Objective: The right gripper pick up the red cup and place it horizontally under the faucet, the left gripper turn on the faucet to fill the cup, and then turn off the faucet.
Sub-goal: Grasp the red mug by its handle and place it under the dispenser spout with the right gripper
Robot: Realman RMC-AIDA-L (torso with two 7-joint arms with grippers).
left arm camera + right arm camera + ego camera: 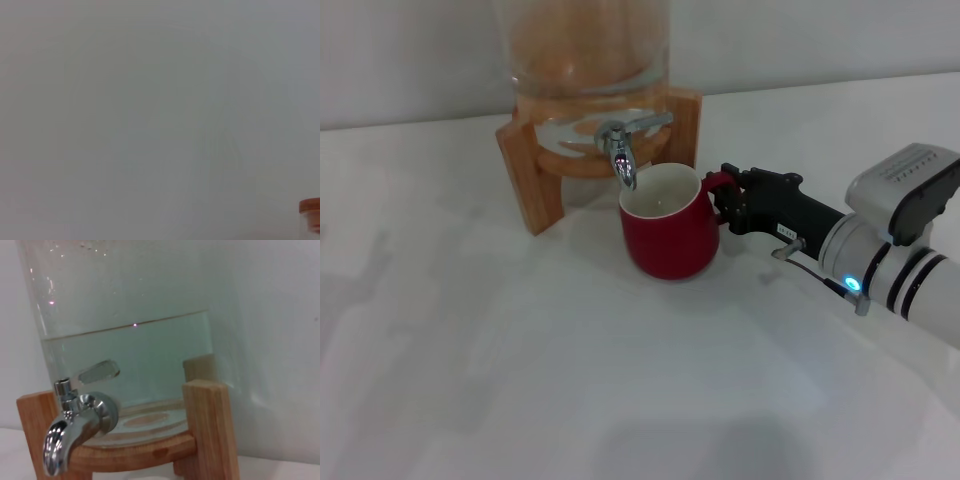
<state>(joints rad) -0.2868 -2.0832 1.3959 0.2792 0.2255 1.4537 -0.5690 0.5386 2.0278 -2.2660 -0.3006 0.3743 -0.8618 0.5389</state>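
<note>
The right gripper (722, 195) reaches in from the robot's right, low over the worktop (520, 380). Its black fingers are clamped on the loop handle of the red cup (670, 235). The cup stands upright on the worktop, mouth up, with its rim directly below the spout of the faucet (622, 150). The cream inside looks empty.

The faucet is mounted on a glass dispenser (130, 335) that sits in a wooden stand (525, 180). The right wrist view shows water filling the dispenser to roughly mid-height and the flat lever lying sideways; no water runs from the spout.

The left gripper is not visible in any view. The left wrist view shows only a blank surface and a small orange-brown edge at one corner.

Risks from this position:
- The spout sits near the left rim of the cup. A slight shift of the cup could send the stream onto the worktop.
- A pull on the handle during release could tip or drag the cup.
- A hard push on the lever could shift the stand.

Count: one cup, one faucet, one dispenser, one stand, one gripper in view.
</note>
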